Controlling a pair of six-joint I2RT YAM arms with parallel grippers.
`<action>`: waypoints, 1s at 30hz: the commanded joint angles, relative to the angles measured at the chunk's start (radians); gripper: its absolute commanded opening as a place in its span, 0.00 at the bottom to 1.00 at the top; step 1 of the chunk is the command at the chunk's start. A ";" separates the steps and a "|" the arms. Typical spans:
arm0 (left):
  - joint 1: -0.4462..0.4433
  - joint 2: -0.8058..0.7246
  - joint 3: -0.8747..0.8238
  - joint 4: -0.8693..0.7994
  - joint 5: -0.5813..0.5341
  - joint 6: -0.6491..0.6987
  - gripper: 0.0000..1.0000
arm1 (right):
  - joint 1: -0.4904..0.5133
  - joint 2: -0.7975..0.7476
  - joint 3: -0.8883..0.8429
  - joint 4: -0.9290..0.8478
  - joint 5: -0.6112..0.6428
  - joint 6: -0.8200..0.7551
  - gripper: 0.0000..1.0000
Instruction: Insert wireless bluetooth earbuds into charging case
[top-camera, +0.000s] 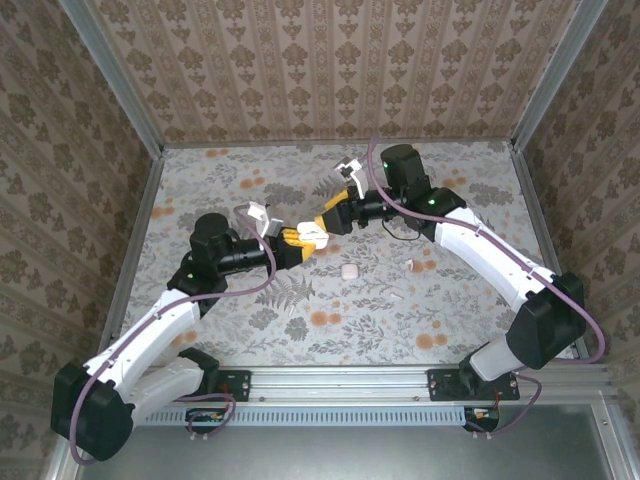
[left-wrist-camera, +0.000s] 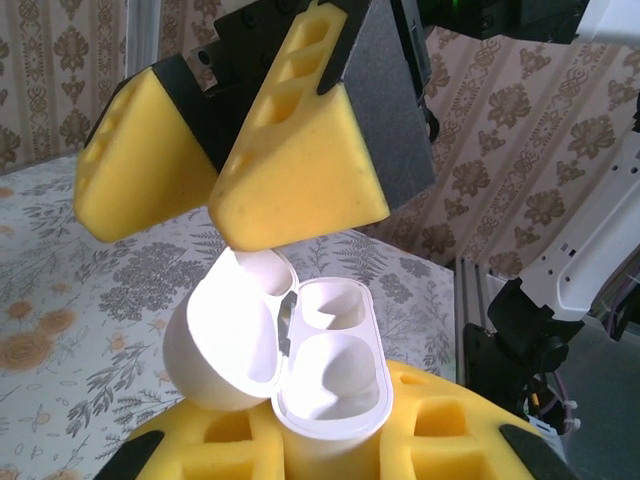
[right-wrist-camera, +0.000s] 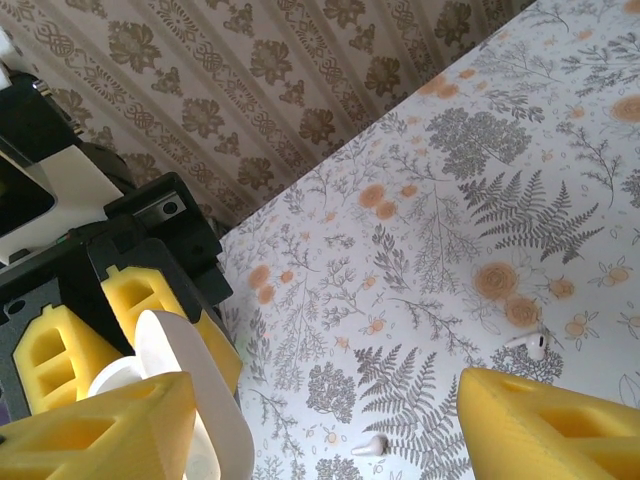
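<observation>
- The floral tabletop (top-camera: 250, 340) is carrying the loose pieces around its middle.
- The left hand (top-camera: 298, 240) is reaching in from the near left and clenching the base of an open charging case (left-wrist-camera: 335, 390), whose lid is swung back and whose two hollow sockets are facing up.
- The right hand (top-camera: 322, 222) is hovering just above that lid, with its fingers (left-wrist-camera: 300, 190) spread apart and grasping nothing.
- A closed white case (top-camera: 349, 271) is lying just near of both hands.
- Two earbuds (top-camera: 410, 265) (top-camera: 397, 295) are lying apart on the tabletop, right of the closed white case.
</observation>
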 joint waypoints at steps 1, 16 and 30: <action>-0.002 -0.026 0.012 -0.022 -0.027 0.046 0.00 | -0.009 0.004 0.020 0.009 0.041 0.038 0.70; 0.104 -0.178 -0.050 -0.229 -0.177 0.109 0.00 | -0.019 0.142 0.141 -0.170 0.307 0.269 0.66; 0.114 -0.445 -0.052 -0.522 -0.346 0.176 0.00 | 0.152 0.578 0.393 -0.370 0.532 0.543 0.56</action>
